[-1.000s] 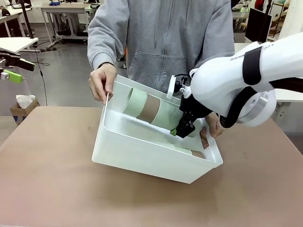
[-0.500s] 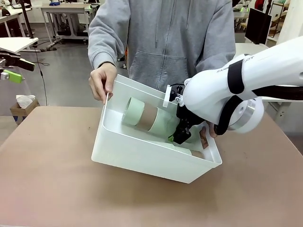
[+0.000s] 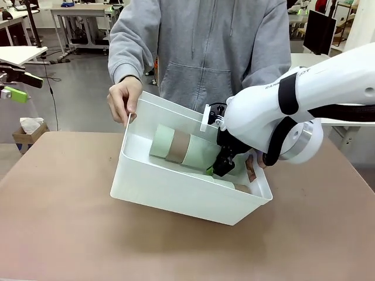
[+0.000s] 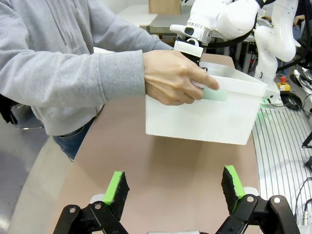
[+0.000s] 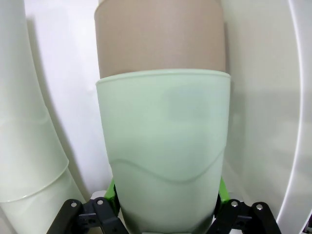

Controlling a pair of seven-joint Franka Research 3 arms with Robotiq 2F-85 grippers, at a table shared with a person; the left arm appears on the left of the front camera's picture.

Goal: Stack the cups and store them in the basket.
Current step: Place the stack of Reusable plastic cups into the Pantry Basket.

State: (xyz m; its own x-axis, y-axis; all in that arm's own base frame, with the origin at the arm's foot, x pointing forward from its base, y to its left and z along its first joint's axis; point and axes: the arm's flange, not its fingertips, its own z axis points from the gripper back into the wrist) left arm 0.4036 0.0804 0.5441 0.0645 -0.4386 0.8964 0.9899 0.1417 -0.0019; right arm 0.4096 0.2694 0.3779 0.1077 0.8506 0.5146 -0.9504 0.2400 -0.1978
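Trouble from here would most likely come from the tilt. The basket (image 3: 176, 193) is tipped toward us, held up off the worktop (image 3: 58, 205) by its two ends in the person's hands (image 3: 123, 99). If that grip slackens or the tilt changes while the arm is inside, the stack of cups (image 3: 181, 149) lying on its side could roll or slide down the sloping floor. We also judge that pulling the arm out at an angle could catch the basket's wall or drag the stack along with it.

The right arm reaches in over the far rim, its wrist bent down so the right hand (image 3: 221, 167) points into the basket at the stack's narrow end. From the right wrist view, the mint cup (image 5: 165, 156) sits between the green pads (image 5: 113, 190), with a tan cup (image 5: 161, 39) nested beyond it and another pale cup (image 5: 24, 146) alongside. The pads lie close against the cup's sides, but we cannot tell whether they are pinching it or have just let go. The left hand (image 4: 175, 183) hovers high over the worktop, well apart from the basket, with its jaws spread wide and nothing between them.
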